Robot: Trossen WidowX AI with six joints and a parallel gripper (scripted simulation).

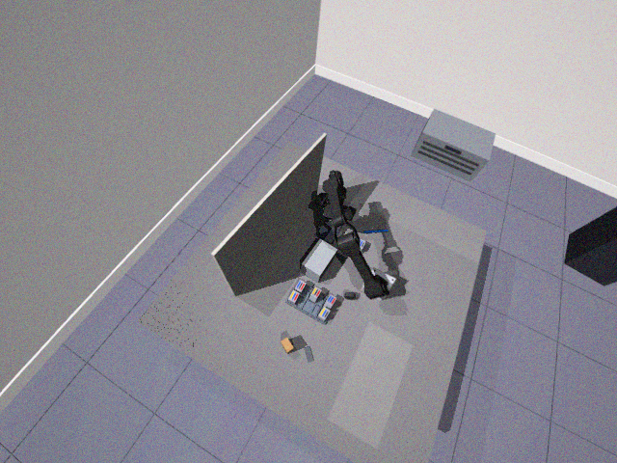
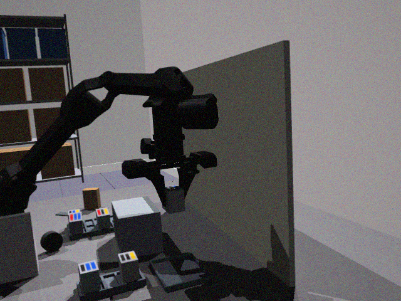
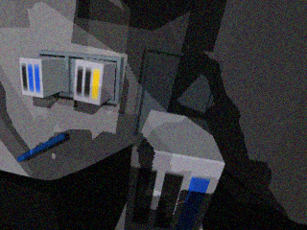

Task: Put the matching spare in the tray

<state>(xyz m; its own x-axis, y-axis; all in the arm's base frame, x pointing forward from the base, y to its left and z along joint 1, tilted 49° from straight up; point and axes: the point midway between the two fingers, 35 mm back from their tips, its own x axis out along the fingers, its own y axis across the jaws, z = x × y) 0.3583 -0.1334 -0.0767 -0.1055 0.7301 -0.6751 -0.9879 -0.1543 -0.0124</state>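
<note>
My gripper [image 2: 174, 192] [image 3: 171, 155] is shut on a small grey spare [image 2: 175, 201] [image 3: 180, 168] whose label shows two black bars and one blue bar. It holds the spare in the air, well above the flat dark tray [image 2: 168, 273] [image 3: 160, 83], which lies on the floor beside the grey mounted unit [image 2: 136, 223] [image 1: 320, 258]. Two spares [image 2: 88, 270] [image 2: 128, 259] stand in a near rack; in the wrist view they show as a black-blue-blue one [image 3: 31, 77] and a black-black-yellow one [image 3: 86, 80]. Five more spares [image 2: 74, 218] [image 2: 103, 214] stand in a far rack.
A tall dark panel [image 2: 242, 145] [image 1: 274, 239] stands close on the gripper's right. A brown box [image 2: 91, 198] [image 1: 286, 344], a black cylinder [image 2: 51, 241] and a blue pen [image 3: 44, 146] [image 1: 373, 231] lie on the floor. Shelving [image 2: 32, 97] stands at the back.
</note>
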